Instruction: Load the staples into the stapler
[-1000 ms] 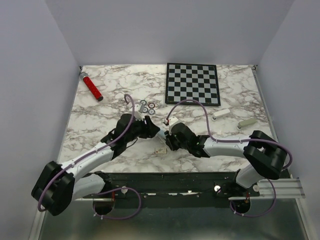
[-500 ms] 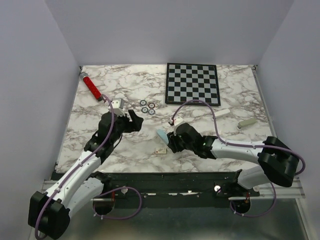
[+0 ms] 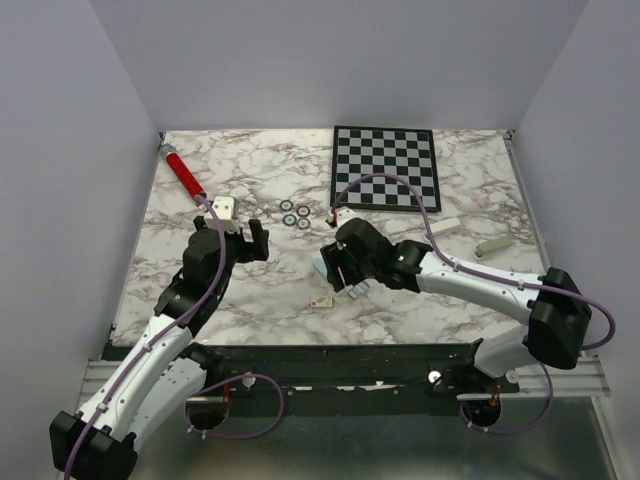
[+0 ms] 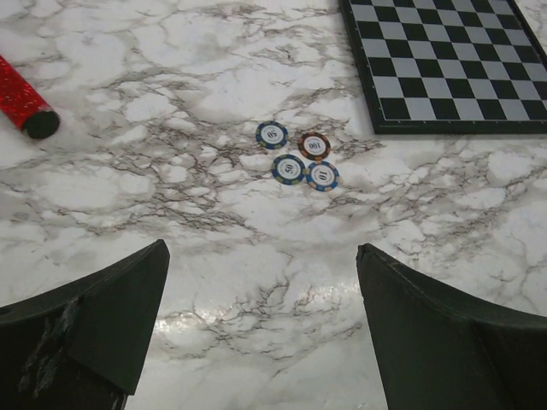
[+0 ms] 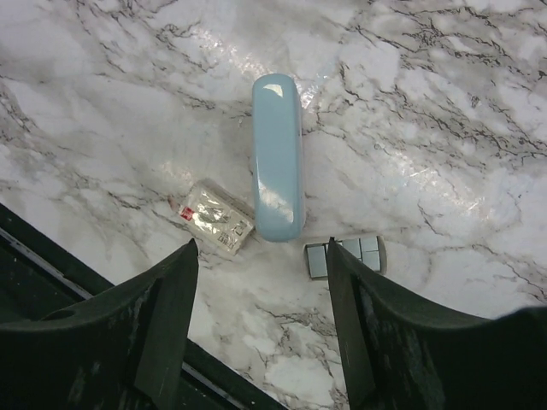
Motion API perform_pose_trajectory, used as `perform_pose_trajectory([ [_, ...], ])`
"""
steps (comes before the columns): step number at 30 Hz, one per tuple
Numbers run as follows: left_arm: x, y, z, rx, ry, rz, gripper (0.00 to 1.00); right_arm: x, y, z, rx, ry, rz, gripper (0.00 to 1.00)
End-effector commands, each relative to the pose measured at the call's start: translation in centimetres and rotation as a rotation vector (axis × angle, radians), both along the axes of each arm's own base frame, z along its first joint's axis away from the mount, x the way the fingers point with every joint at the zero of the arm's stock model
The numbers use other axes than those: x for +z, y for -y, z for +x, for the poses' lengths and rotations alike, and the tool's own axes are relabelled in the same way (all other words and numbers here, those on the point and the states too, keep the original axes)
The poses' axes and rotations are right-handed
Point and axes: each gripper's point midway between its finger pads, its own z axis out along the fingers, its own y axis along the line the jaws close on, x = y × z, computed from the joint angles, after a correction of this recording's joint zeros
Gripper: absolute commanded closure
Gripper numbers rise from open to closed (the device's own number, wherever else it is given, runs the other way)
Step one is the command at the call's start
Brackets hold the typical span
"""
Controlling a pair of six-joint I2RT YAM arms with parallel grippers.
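Observation:
The stapler (image 5: 278, 168), light blue top up, lies closed on the marble table; it also shows in the top view (image 3: 320, 268). The staples (image 5: 344, 255), a small silvery strip, lie just right of its near end, also seen from above (image 3: 357, 290). My right gripper (image 5: 261, 249) is open and empty, hovering over the stapler's near end, with the strip by its right finger; from above it sits at mid table (image 3: 340, 272). My left gripper (image 4: 262, 248) is open and empty over bare marble, left of the stapler (image 3: 248, 238).
A small cream box (image 5: 215, 218) lies left of the stapler's near end. Poker chips (image 4: 295, 158), a red cylinder (image 3: 183, 172) and a chessboard (image 3: 385, 167) lie farther back. A white bar (image 3: 440, 227) and a grey-green bar (image 3: 493, 245) lie at the right.
Both grippers met at the stapler a second ago. The left arm has drawn back to the left. The right gripper has risen; the stapler and staples lie free on the table.

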Motion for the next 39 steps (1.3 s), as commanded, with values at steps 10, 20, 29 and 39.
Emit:
perform_pose_trajectory([
  [10,1.0,-4.4,0.4,0.221,0.068,0.056,0.01,-4.2,0.4,-0.1,-0.010,-0.192,-0.319,0.28],
  [20,1.0,-4.0,0.4,0.202,0.071,0.044,0.01,-6.4,-1.0,0.7,0.012,-0.222,-0.375,0.42],
  [29,0.8,-3.2,0.3,0.170,0.070,0.041,0.01,-10.0,-0.3,0.3,0.018,-0.246,-0.420,0.66],
  [39,0.5,-2.7,0.4,0.146,0.060,0.039,0.01,-12.5,0.7,0.2,-0.012,-0.227,-0.421,0.84],
])
